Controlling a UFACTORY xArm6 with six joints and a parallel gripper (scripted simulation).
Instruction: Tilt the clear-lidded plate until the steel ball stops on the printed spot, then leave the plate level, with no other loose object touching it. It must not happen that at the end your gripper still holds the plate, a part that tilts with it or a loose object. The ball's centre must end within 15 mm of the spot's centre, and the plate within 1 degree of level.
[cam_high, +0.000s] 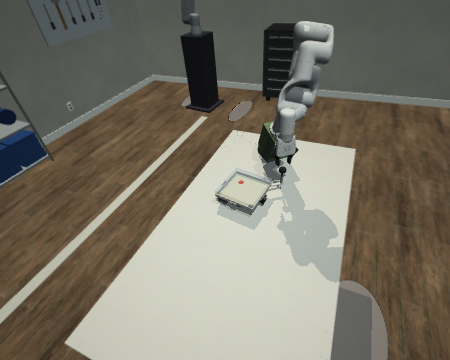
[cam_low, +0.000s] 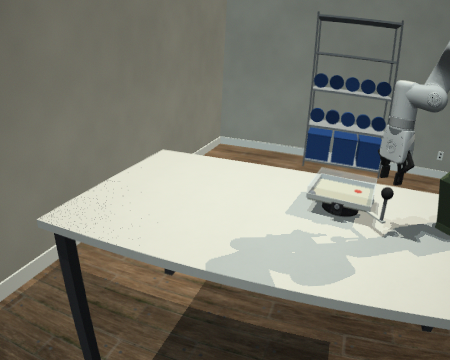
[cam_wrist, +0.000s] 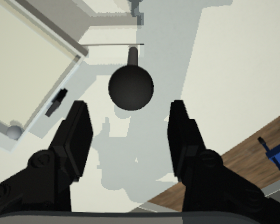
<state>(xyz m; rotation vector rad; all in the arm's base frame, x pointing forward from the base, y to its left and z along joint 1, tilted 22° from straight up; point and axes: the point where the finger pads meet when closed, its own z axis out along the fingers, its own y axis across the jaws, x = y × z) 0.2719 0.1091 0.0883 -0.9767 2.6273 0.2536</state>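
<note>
The clear-lidded plate (cam_high: 243, 190) sits on a dark pivot base on the white table, with a red printed spot (cam_high: 241, 182) near its far side. It also shows in the exterior view (cam_low: 342, 192) with the spot (cam_low: 358, 191). A thin handle runs from the plate to an upright stick with a black ball knob (cam_high: 282, 170) (cam_low: 387, 193). In the wrist view a small grey ball (cam_wrist: 14, 132) lies in a corner of the plate (cam_wrist: 30, 65), far from the spot. My gripper (cam_wrist: 129, 117) is open and empty, hanging just above the knob (cam_wrist: 131, 88), not touching it.
A dark green box (cam_high: 268, 142) stands on the table right behind the arm, close to the knob; it also shows at the right edge of the exterior view (cam_low: 444, 202). The table's far edge is near the gripper. A shelf with blue bins stands beyond it.
</note>
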